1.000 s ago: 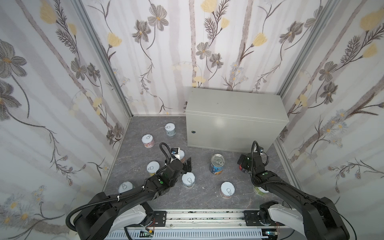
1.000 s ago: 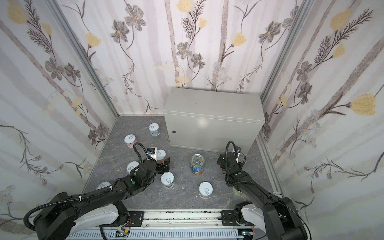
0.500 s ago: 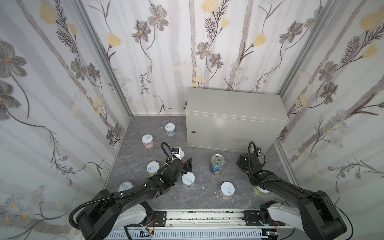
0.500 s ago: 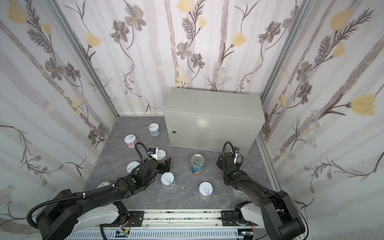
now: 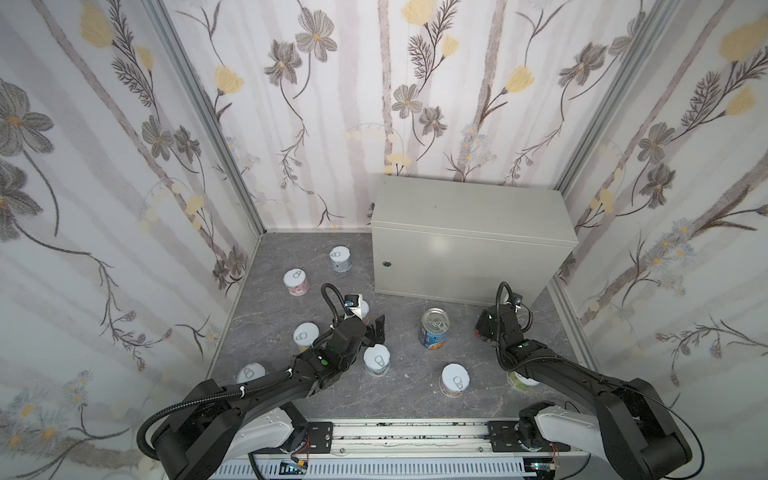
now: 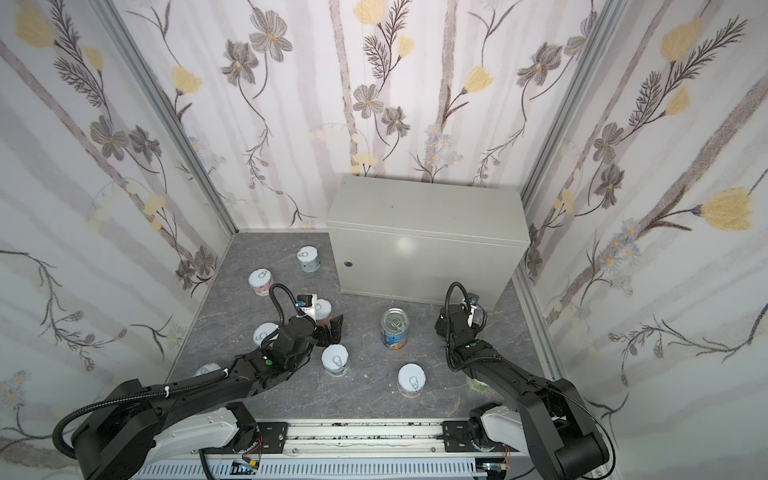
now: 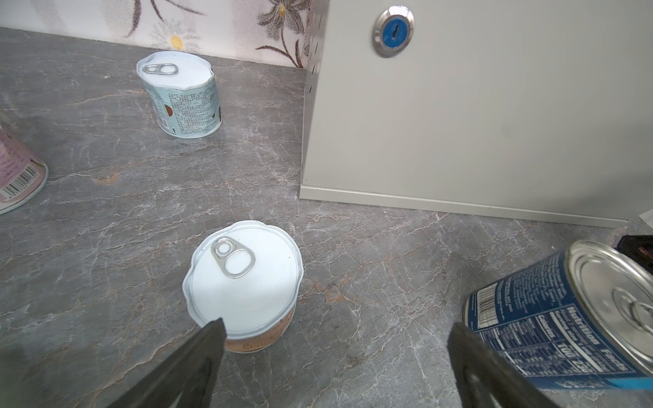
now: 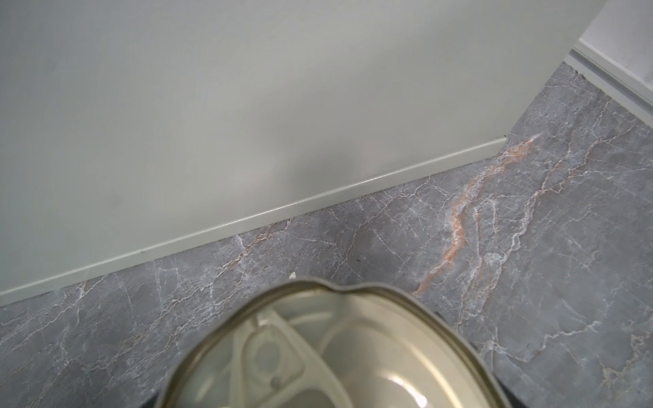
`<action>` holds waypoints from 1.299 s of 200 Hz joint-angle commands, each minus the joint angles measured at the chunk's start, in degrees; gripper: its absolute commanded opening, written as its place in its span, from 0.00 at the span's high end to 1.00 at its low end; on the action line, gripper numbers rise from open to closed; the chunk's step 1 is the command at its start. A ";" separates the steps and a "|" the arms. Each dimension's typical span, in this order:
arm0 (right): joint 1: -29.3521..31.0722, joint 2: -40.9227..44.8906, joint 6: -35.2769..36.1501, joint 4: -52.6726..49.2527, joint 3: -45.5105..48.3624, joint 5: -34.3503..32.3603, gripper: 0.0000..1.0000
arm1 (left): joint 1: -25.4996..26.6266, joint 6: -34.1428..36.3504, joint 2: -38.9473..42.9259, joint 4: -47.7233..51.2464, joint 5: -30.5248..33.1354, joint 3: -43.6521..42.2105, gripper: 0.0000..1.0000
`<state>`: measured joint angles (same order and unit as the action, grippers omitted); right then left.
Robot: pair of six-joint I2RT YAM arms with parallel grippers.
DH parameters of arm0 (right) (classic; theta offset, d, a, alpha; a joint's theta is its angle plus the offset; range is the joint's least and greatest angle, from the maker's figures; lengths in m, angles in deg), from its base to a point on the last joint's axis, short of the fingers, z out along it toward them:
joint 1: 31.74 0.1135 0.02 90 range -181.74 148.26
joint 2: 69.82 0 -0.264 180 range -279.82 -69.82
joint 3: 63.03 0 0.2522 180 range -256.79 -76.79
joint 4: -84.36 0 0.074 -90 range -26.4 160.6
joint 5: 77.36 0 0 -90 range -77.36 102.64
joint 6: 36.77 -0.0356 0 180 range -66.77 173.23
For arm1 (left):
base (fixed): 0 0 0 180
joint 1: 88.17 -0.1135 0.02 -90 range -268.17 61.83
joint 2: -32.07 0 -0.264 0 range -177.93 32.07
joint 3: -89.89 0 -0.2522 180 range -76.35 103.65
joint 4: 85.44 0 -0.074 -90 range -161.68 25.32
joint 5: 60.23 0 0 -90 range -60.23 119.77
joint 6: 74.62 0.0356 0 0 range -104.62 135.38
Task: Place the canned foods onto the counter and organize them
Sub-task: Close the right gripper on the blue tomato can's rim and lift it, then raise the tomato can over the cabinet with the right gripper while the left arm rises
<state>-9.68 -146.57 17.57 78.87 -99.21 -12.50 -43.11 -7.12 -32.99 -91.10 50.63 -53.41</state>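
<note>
My right gripper is shut on a tall navy-and-red can that stands on the floor just before the counter's right front corner. The can's metal lid fills the near part of the right wrist view and hides the fingers. My left gripper hangs open and empty over the floor, with an orange-labelled can just beyond one finger and the blue soup can beside the other. The counter's flat top is bare in both top views.
Several short cans stand about the marbled floor: a teal one, a pink one, others at the front, and a green one under my right arm. Flowered walls close in three sides.
My right gripper has closed on the navy-and-red can and shifted slightly left. The left arm has hardly moved and stays open.
</note>
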 commanded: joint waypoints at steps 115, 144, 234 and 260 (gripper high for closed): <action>5.22 9.46 5.45 -9.80 -6.31 5.55 0.41 | -0.06 -0.62 8.17 6.64 -1.14 2.81 0.00; 6.48 13.40 7.93 -16.38 -9.83 6.04 0.43 | -0.06 -0.33 11.24 10.26 -2.47 4.15 0.00; 8.89 20.30 15.12 -34.78 -26.44 13.94 0.47 | -0.06 2.46 13.49 22.27 -3.69 16.47 0.00; 9.67 19.63 16.56 -38.29 -33.03 14.38 0.47 | -0.05 5.57 11.75 26.22 -2.56 22.98 0.00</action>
<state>-0.56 -126.53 31.69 40.91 -127.12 1.09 -43.11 -5.26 -20.14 -69.27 47.09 -35.09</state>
